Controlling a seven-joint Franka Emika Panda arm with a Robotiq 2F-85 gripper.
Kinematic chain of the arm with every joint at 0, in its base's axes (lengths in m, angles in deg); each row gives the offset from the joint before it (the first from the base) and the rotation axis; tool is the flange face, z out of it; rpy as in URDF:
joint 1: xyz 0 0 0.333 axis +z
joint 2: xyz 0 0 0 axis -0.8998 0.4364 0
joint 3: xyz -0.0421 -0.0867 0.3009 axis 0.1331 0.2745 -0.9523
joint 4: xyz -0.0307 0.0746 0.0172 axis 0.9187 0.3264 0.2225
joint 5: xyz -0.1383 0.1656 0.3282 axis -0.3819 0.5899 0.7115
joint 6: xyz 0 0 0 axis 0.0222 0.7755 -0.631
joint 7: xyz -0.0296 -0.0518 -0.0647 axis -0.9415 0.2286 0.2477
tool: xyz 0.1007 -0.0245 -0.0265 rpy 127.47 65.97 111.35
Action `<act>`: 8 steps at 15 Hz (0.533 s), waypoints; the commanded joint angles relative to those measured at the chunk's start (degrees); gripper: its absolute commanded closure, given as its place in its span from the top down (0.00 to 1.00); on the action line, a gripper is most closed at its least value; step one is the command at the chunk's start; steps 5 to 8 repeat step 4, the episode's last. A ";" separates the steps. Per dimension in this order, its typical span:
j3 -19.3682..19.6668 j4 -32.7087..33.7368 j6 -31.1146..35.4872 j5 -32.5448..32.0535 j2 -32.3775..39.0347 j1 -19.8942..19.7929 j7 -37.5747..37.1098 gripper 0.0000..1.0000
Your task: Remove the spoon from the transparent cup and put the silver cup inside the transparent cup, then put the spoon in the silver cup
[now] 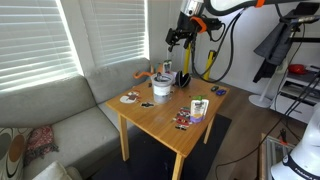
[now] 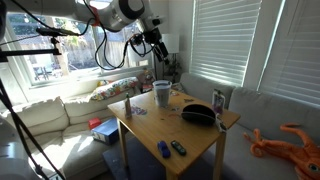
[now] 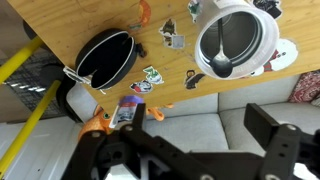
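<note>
The transparent cup [image 3: 237,40] stands upright on the wooden table [image 3: 60,25], with a silver spoon [image 3: 218,66] lying inside it. The cup also shows in both exterior views [image 1: 160,88] [image 2: 162,92]. A small white and purple pouch stands near a table edge away from the tumbler; it is out of the wrist view. My gripper [image 3: 205,125] [image 1: 178,38] [image 2: 155,42] hangs high above the table's sofa-side edge, open and empty, touching nothing.
An open black case sits beside the tumbler. A small purple-labelled container [image 3: 125,112] [image 2: 220,100] stands at the sofa-side edge. Stickers and orange pieces [image 3: 143,10] lie scattered. A blue item and a black one lie near a corner. A grey sofa [image 3: 200,140] is beyond the table edge.
</note>
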 commanded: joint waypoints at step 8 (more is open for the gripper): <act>-0.46 0.11 -0.16 0.01 0.31 -0.33 0.04 1.00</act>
